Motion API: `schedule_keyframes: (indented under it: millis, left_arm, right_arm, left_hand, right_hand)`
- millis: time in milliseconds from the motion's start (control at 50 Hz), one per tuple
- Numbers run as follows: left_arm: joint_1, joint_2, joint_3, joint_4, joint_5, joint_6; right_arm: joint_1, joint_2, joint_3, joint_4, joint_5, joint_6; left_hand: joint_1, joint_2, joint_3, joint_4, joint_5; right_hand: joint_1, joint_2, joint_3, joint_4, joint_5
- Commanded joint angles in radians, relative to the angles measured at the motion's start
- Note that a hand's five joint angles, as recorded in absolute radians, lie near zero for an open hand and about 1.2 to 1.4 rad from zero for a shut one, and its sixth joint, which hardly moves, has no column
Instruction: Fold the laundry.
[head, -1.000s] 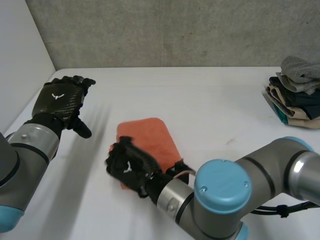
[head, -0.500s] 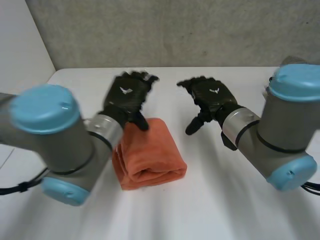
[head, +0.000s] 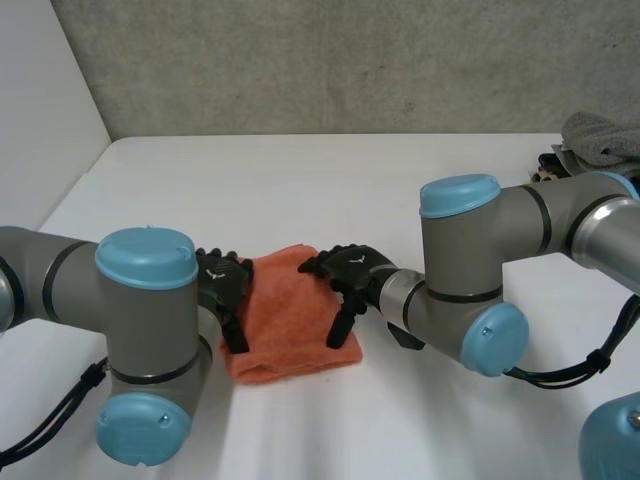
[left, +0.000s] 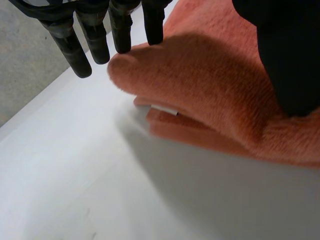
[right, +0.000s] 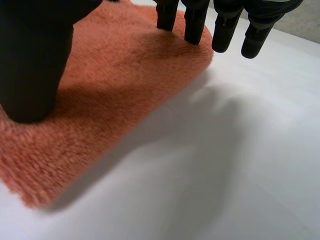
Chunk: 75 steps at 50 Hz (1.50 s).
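From the head view, a folded orange towel (head: 290, 318) is lying on the white table (head: 400, 190), near the front and about in the middle. The left hand (head: 222, 288) is resting on the towel's left edge and the right hand (head: 350, 272) is resting on its right edge, so the towel is sitting between them. Both grey arms are reaching in low over the table. A pile of clothes (head: 592, 160) is sitting far off at the table's right side, well apart from the towel. In the left wrist view, the left hand's fingers (left: 122, 30) are pointing straight down, and some tips are touching a rounded corner of the towel. Its thumb (left: 292, 60) is pressing on the towel's fuzzy top, so this hand is spread flat and not pinching. A small white tag (left: 162, 108) is peeking out between the towel's layers. In the right wrist view, the right hand's fingers (right: 195, 22) are straight too. Some tips are touching the towel's far corner and the others are hanging just past its edge over the table. Its thumb (right: 35, 60) is pushing down on the towel, so this hand is spread and pressing, not grabbing.
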<state>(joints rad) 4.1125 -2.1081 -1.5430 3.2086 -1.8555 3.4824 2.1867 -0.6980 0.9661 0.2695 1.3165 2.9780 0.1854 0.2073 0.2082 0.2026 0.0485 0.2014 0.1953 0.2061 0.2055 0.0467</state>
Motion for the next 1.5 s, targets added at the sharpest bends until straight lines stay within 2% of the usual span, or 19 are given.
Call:
schedule_keyframes:
  millis: [20, 160, 260, 320, 340, 360, 420, 440, 520, 600, 800, 1000, 1100, 1320, 1420, 1500]
  left_arm:
    - [0.009, 0.017, -0.009, 0.002, 0.044, 0.023]
    - [0.043, 0.157, 0.023, 0.000, 0.165, 0.026]
    - [0.090, 0.247, 0.086, 0.000, 0.280, 0.018]
    - [0.115, 0.275, 0.142, -0.006, 0.392, 0.012]
    - [0.121, 0.278, 0.159, -0.009, 0.425, 0.007]
    - [0.127, 0.281, 0.187, -0.019, 0.497, -0.008]
    - [0.140, 0.280, 0.218, -0.049, 0.606, -0.040]
    - [0.149, 0.280, 0.236, -0.071, 0.674, -0.064]
    - [0.167, 0.280, 0.261, -0.110, 0.809, -0.107]
    - [0.166, 0.278, 0.264, -0.119, 0.878, -0.134]
    - [0.155, 0.278, 0.250, -0.118, 0.894, -0.158]
    - [0.146, 0.273, 0.235, -0.115, 0.894, -0.160]
    - [0.146, 0.273, 0.235, -0.115, 0.895, -0.160]
    - [0.144, 0.275, 0.236, -0.113, 0.895, -0.161]
    - [0.146, 0.276, 0.238, -0.113, 0.894, -0.161]
    - [0.146, 0.278, 0.241, -0.113, 0.894, -0.167]
  right_arm:
    - [0.001, -0.024, -0.012, 0.007, 0.089, -0.096]
    - [0.008, -0.189, 0.094, -0.056, 0.116, -0.165]
    - [0.068, -0.293, 0.278, -0.235, 0.147, -0.212]
    - [0.122, -0.347, 0.419, -0.360, 0.176, -0.241]
    - [0.136, -0.354, 0.449, -0.387, 0.184, -0.247]
    - [0.157, -0.359, 0.509, -0.436, 0.194, -0.260]
    - [0.176, -0.362, 0.588, -0.493, 0.198, -0.272]
    - [0.183, -0.356, 0.623, -0.525, 0.198, -0.277]
    - [0.203, -0.322, 0.677, -0.634, 0.199, -0.278]
    - [0.217, -0.285, 0.683, -0.739, 0.202, -0.283]
    - [0.217, -0.158, 0.609, -0.808, 0.202, -0.402]
    - [0.217, -0.124, 0.562, -0.851, 0.211, -0.416]
    - [0.216, -0.118, 0.548, -0.852, 0.208, -0.415]
    - [0.216, -0.103, 0.504, -0.851, 0.210, -0.407]
    - [0.216, -0.086, 0.470, -0.851, 0.210, -0.398]
    - [0.194, -0.126, 0.465, -0.852, 0.213, -0.349]
  left_hand:
    - [0.002, -0.020, -0.021, -0.016, -0.036]
    - [-0.010, -0.032, -0.033, -0.027, -0.048]
    - [-0.011, -0.033, -0.034, -0.028, -0.048]
    - [-0.011, -0.033, -0.034, -0.028, -0.048]
    - [-0.011, -0.033, -0.034, -0.028, -0.048]
    - [-0.011, -0.033, -0.034, -0.028, -0.048]
    - [-0.011, -0.033, -0.034, -0.028, -0.048]
    - [-0.011, -0.033, -0.034, -0.028, -0.048]
    - [-0.011, -0.033, -0.034, -0.028, -0.048]
    - [-0.011, -0.033, -0.034, -0.028, -0.048]
    - [-0.011, -0.033, -0.034, -0.028, -0.048]
    - [-0.011, -0.033, -0.034, -0.028, -0.048]
    - [-0.011, -0.033, -0.034, -0.028, -0.048]
    - [-0.011, -0.033, -0.034, -0.028, -0.048]
    - [-0.010, -0.032, -0.033, -0.027, -0.048]
    - [-0.010, -0.032, -0.033, -0.027, -0.048]
  right_hand:
    - [-0.027, -0.021, -0.032, -0.031, -0.047]
    - [-0.027, -0.021, -0.032, -0.031, -0.047]
    - [-0.027, -0.021, -0.032, -0.031, -0.047]
    - [-0.027, -0.021, -0.032, -0.031, -0.047]
    - [-0.027, -0.021, -0.032, -0.031, -0.047]
    - [-0.027, -0.021, -0.032, -0.031, -0.047]
    - [-0.027, -0.021, -0.032, -0.031, -0.047]
    - [-0.027, -0.021, -0.032, -0.031, -0.047]
    - [-0.027, -0.021, -0.032, -0.031, -0.047]
    - [-0.027, -0.021, -0.032, -0.031, -0.047]
    - [-0.027, -0.021, -0.032, -0.031, -0.047]
    - [-0.027, -0.021, -0.032, -0.031, -0.047]
    - [0.200, 0.206, 0.196, 0.196, 0.181]
    - [0.215, 0.221, 0.210, 0.211, 0.195]
    - [1.193, 1.199, 1.189, 1.189, 1.174]
    - [1.195, 1.201, 1.190, 1.191, 1.175]
